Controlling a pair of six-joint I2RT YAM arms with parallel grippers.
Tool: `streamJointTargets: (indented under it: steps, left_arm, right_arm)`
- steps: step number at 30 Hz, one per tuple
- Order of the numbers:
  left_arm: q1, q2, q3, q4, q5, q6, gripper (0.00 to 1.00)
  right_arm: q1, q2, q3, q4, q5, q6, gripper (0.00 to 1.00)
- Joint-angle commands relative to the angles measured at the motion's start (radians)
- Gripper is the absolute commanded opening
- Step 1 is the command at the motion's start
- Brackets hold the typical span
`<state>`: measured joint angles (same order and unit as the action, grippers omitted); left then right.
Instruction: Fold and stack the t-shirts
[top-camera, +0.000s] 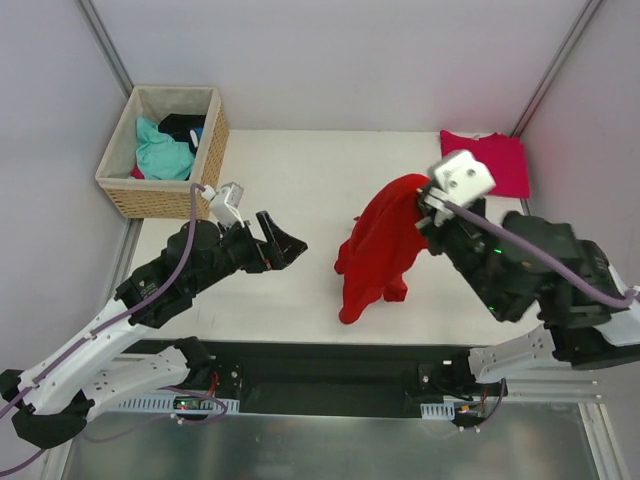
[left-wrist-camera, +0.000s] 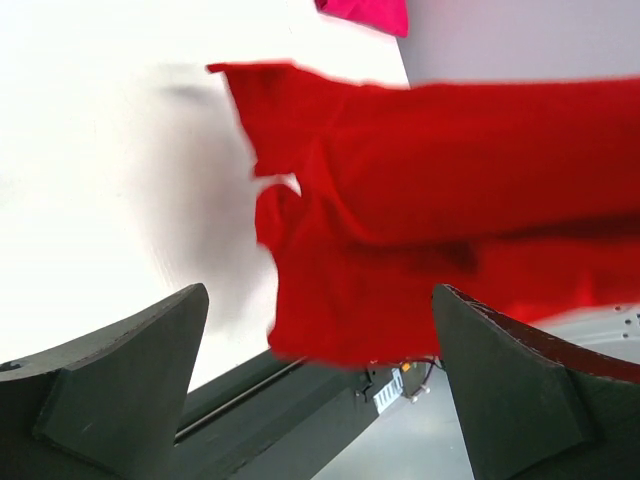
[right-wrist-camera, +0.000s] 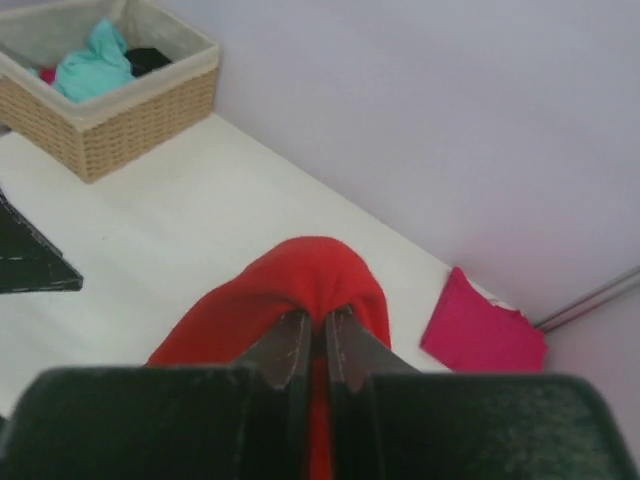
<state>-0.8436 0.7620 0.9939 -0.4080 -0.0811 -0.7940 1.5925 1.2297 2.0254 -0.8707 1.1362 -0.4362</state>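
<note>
Overhead, a wicker basket (top-camera: 150, 200) of loose clothes sits at the ten o'clock corner of the white bench (top-camera: 300, 170). Just right of it, the left pincer (top-camera: 288, 235) hovers above the bench with its fingers spread wide, pinching nothing, and aimed toward three o'clock. In that direction, across a gap of bare bench, hangs the red t-shirt (top-camera: 380, 255). It is a bunched drape whose long axis runs from its raised top at one o'clock down to its lower end, which dangles above the bench at seven o'clock. The right pincer (top-camera: 430, 205) is pressed together on that raised top fold, holding it up off the bench. A magenta-pink t-shirt (top-camera: 495, 160) lies flat in a neat rectangle at the one o'clock corner, well apart from the left arm. The left arm looks free and is the nearer to the red shirt's dangling lower edge, but the coming move is likely the right arm's, swinging the shirt and letting it go.
</note>
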Motion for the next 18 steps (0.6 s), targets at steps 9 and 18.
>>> streamJointTargets:
  steps: [9, 18]
  left_arm:
    - [-0.003, -0.047, -0.017, -0.005, -0.003, 0.007, 0.94]
    - [-0.003, -0.050, -0.032, -0.006, -0.017, 0.010, 0.95]
  right_arm:
    - [0.199, 0.016, -0.057, 1.056, 0.214, -0.955, 0.01]
    - [-0.257, 0.010, -0.156, 0.296, -0.039, -0.107, 0.01]
